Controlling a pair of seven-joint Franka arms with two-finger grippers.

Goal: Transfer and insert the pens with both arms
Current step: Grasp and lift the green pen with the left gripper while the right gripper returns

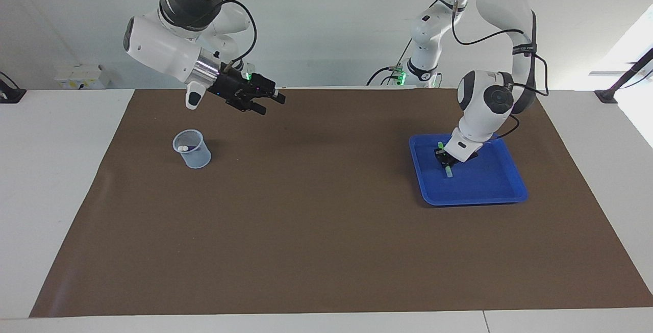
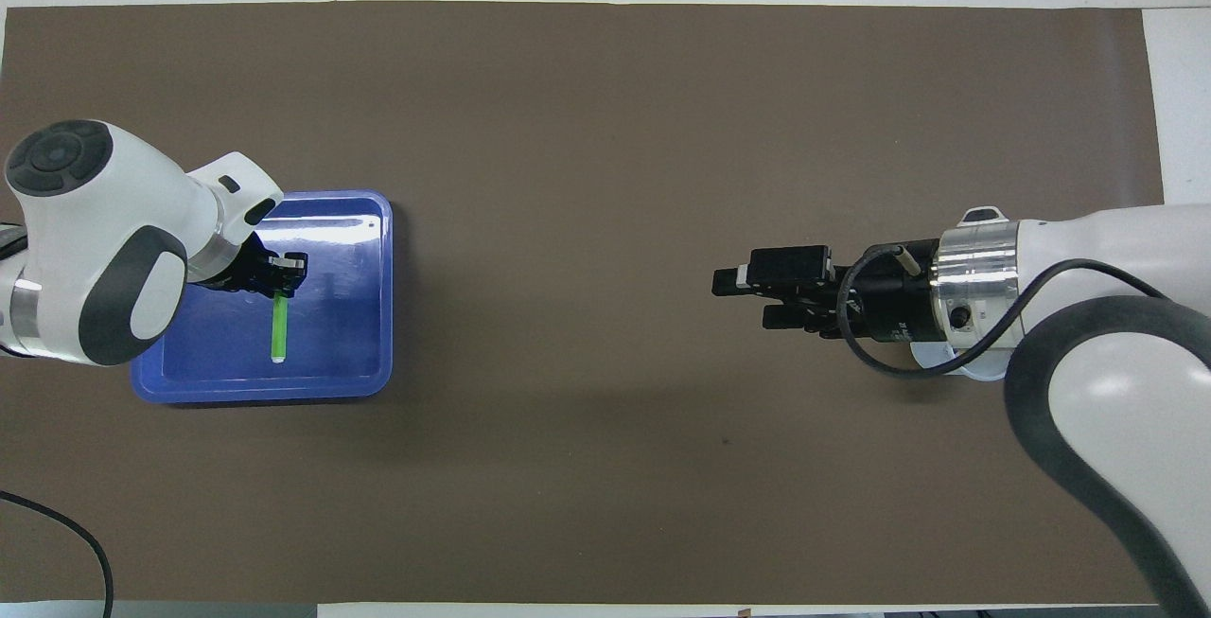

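My left gripper is raised over the blue tray, shut on the green pen. The pen slants down from the fingers, its pale tip low over the tray floor. A clear cup stands toward the right arm's end of the mat, with two pale pen ends showing inside. From overhead only a sliver of the cup's rim shows under the right wrist. My right gripper hangs open and empty over the bare mat, between cup and table middle.
A brown mat covers most of the white table. Two smaller arm bases with green lights stand at the robots' edge. A white box and a black clamp sit on the table outside the mat.
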